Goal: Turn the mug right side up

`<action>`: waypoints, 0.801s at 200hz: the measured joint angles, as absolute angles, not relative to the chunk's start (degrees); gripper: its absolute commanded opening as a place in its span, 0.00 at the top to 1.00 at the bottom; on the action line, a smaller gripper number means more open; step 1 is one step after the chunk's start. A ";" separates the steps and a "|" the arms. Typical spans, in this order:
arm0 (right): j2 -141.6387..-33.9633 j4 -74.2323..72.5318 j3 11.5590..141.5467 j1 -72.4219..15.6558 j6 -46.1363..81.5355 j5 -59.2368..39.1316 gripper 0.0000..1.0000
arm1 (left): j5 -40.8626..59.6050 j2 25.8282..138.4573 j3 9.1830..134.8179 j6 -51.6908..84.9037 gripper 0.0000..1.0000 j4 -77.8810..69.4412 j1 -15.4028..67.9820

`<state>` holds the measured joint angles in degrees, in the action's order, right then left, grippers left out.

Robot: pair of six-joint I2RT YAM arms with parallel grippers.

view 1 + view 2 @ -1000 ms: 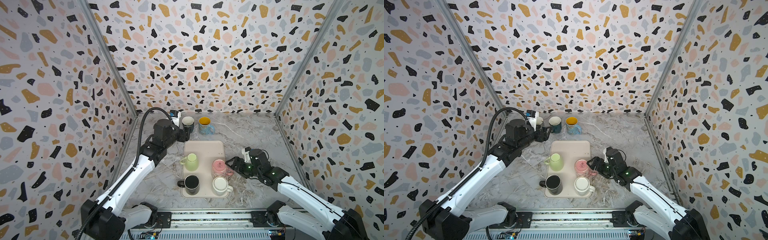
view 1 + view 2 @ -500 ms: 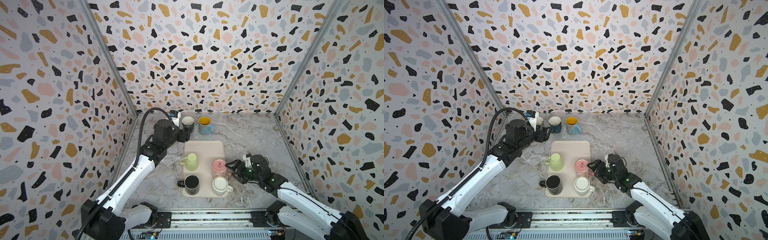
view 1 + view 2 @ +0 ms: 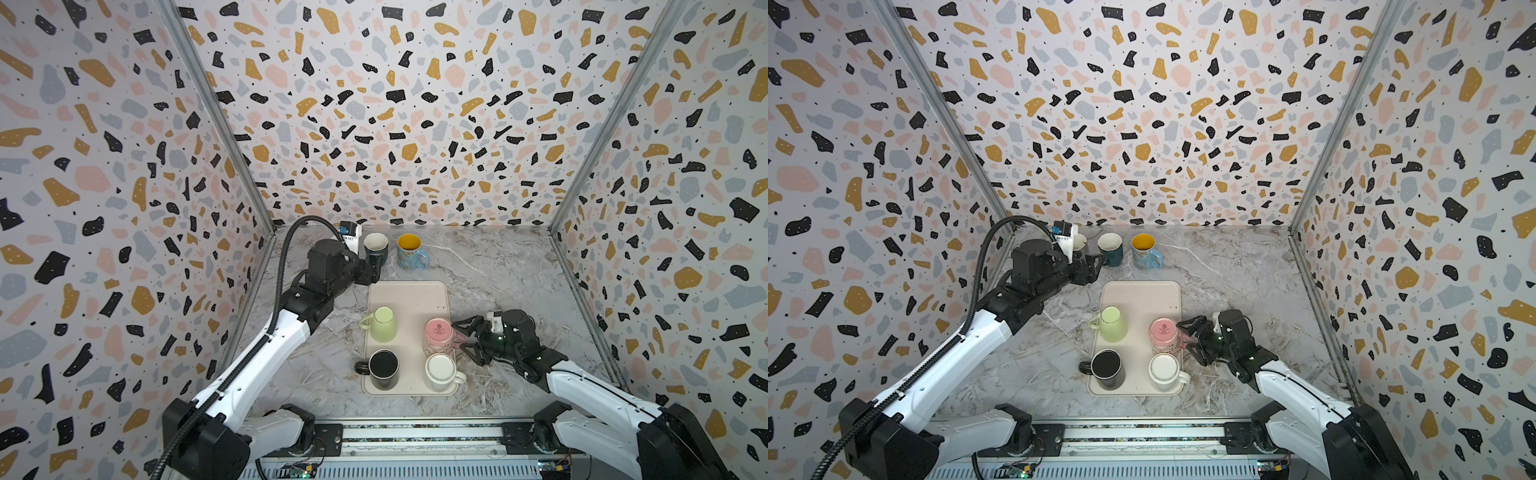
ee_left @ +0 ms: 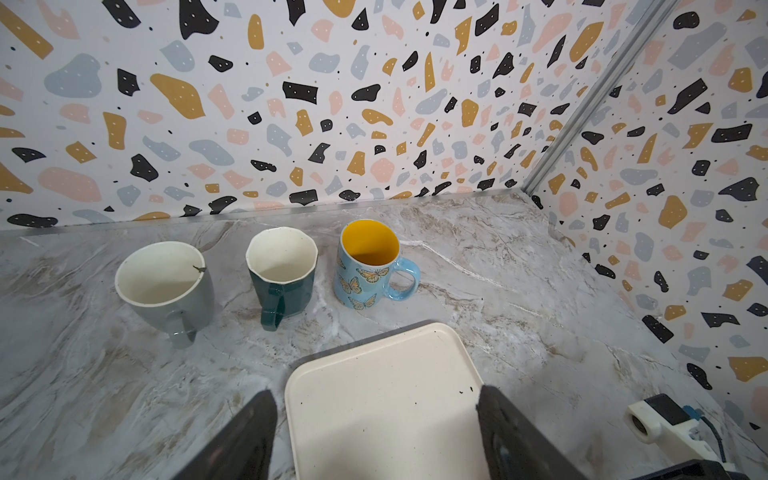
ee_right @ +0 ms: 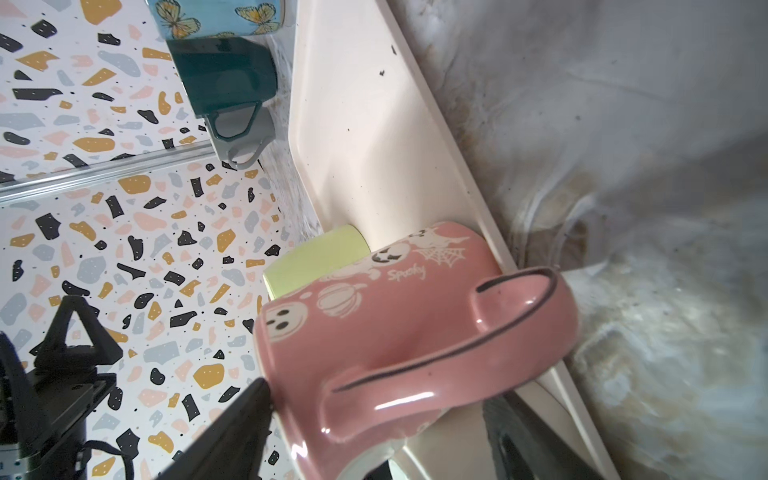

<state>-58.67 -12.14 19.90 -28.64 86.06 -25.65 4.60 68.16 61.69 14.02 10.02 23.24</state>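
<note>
- The pink mug point(image 3: 438, 334) stands mouth-down on the right side of the tray point(image 3: 409, 299), right of centre in the lower half of both top views, just above the white mug point(image 3: 440, 370).
- The right jaws gape wide on either side of its handle point(image 5: 519, 307), holding nothing yet; whether a tip touches the wall I cannot tell.
- Best to push in until the pads span the body rather than the handle alone, clamp firmly, and lift clear of the white mug before rolling the wrist.
- The left jaws are wide and empty beside the dark green mug point(image 3: 376, 247).
- Compared with a second earlier, the right gripper has moved lower and turned; the mugs and left arm look unchanged.
</note>
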 measured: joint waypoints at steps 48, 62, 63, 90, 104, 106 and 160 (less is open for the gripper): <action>-61.60 -16.32 19.86 -27.18 86.89 -26.15 0.23 | 3.90 68.16 61.69 13.67 0.23 10.17 23.22; -62.67 -17.37 19.86 -26.55 86.94 -26.15 0.24 | 3.84 68.18 61.69 13.52 0.23 10.26 23.20; -62.74 -17.45 19.86 -26.52 86.94 -26.15 0.24 | 3.81 68.18 61.69 13.50 0.23 10.26 23.20; -65.63 -19.84 19.86 -25.43 86.89 -26.24 0.27 | 3.68 68.27 61.69 13.15 0.22 10.28 23.20; -67.48 -21.21 19.86 -24.91 86.87 -26.37 0.29 | 3.66 68.29 61.69 13.06 0.22 10.33 23.20; -67.75 -21.43 19.86 -24.84 86.89 -26.39 0.29 | 3.64 68.31 61.69 13.06 0.22 10.33 23.20; -75.37 -26.00 21.45 -23.05 85.71 -27.44 0.41 | 3.31 68.93 61.69 12.86 0.22 10.44 23.20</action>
